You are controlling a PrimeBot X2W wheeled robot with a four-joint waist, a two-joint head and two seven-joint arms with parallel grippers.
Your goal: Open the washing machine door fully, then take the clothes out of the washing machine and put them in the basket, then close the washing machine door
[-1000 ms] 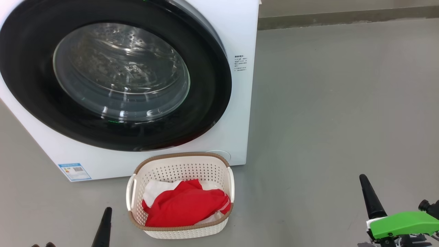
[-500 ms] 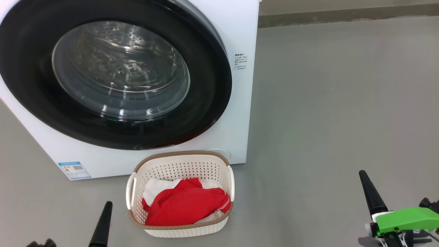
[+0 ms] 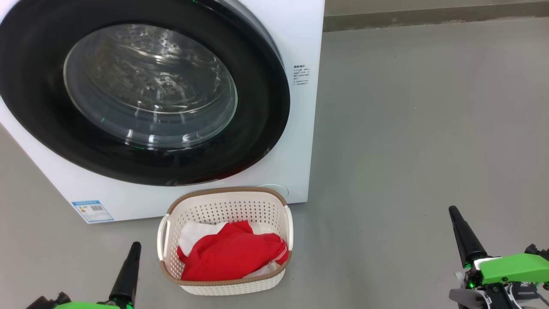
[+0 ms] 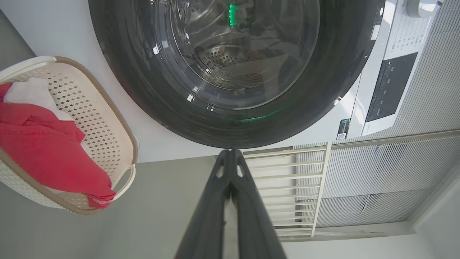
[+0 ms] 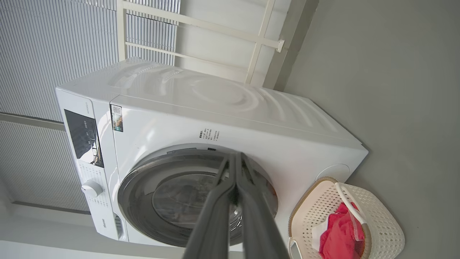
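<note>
the washing machine door (image 3: 150, 86) looks closed against the white washing machine (image 3: 300, 43), and the red and white clothes (image 3: 231, 255) lie heaped in the cream basket (image 3: 227, 191) on the grey floor (image 3: 407, 128), just beside the machine's bottom front edge. the left gripper (image 3: 135, 246) and the right gripper (image 3: 453, 210) both have their fingers pressed together on nothing, low on either side of the basket. as i judge it, the door may only be resting on its latch and could swing out, and a red hem draped over the basket's brown rim could snag a passing finger and tip the light basket.
</note>
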